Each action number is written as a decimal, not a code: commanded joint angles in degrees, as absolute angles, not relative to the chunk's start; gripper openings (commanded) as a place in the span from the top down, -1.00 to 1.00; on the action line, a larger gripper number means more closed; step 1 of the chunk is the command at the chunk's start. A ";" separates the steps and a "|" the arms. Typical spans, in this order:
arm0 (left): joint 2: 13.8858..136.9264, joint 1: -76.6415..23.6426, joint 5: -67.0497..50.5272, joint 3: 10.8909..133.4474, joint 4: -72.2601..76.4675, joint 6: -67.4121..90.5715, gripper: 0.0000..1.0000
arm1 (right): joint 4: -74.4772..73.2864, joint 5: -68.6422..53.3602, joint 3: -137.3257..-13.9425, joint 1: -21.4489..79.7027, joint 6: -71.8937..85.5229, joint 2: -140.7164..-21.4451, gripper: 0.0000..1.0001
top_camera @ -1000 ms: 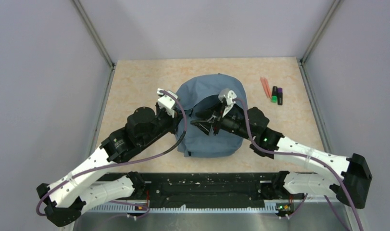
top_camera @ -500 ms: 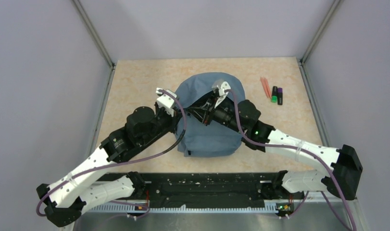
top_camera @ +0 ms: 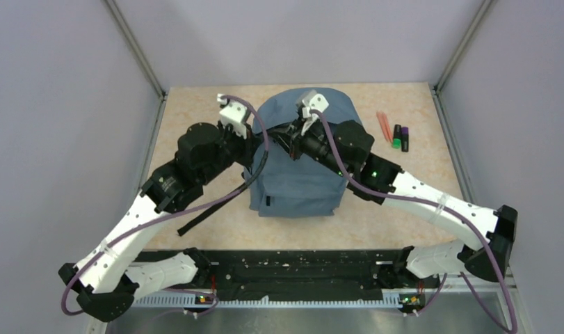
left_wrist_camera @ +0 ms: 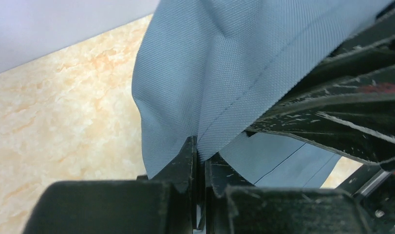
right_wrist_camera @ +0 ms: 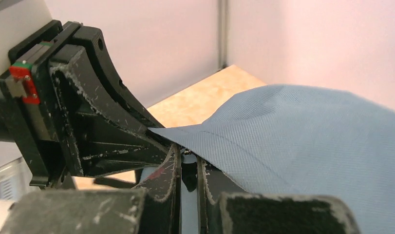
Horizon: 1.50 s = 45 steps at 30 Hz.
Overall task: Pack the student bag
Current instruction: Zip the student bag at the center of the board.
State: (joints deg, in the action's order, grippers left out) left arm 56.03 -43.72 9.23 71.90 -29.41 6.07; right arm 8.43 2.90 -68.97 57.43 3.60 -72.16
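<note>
The student bag [top_camera: 300, 177] lies on the tabletop [top_camera: 195, 118] in the middle of the top view, its rounded end toward the upper edge of the frame and its squarer end toward the arm bases. A black strap [top_camera: 208, 210] trails from its lower left side across the tabletop.

The left fingers [left_wrist_camera: 189, 158] are pressed nearly together in the left wrist view, with only a thin slit between them, and a stitched fold of the blue fabric is pinched in that slit. The cloth rises out of the tips and spreads up and to the right. In the top view this grip sits at the bag's upper left edge.

The right fingers [right_wrist_camera: 173, 165] are also drawn in narrow. In the right wrist view the seamed edge of a blue flap runs down into the small gap between them, and something small and dark sits in that gap, though what it is cannot be told. The other arm's black fingers fill the left of that frame, just beside and meeting the same flap edge. From above, this grip is at the bag's upper middle, close to the right of the left one.

At the upper right of the top view, well apart from the bag, lie two dark markers [top_camera: 401, 138] and some thin orange-red pens [top_camera: 384, 126] beside them.
</note>
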 commanded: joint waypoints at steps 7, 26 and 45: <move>59.10 -29.99 5.10 81.06 -25.46 9.54 1.00 | -3.42 18.60 -91.03 48.20 -3.41 -76.89 1.00; 52.13 -24.54 10.50 64.51 -20.93 0.91 0.51 | -11.89 4.98 -80.93 36.91 6.13 -70.59 1.00; 65.79 -43.16 -2.12 78.45 -12.19 -29.59 -0.68 | -13.83 -10.93 -83.06 36.92 7.39 -71.75 1.00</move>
State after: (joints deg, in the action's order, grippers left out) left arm 62.48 -42.28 -4.97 74.37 -15.07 -22.41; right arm -15.09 -9.08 -80.31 37.71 6.70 -72.90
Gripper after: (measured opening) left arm 0.825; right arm 0.057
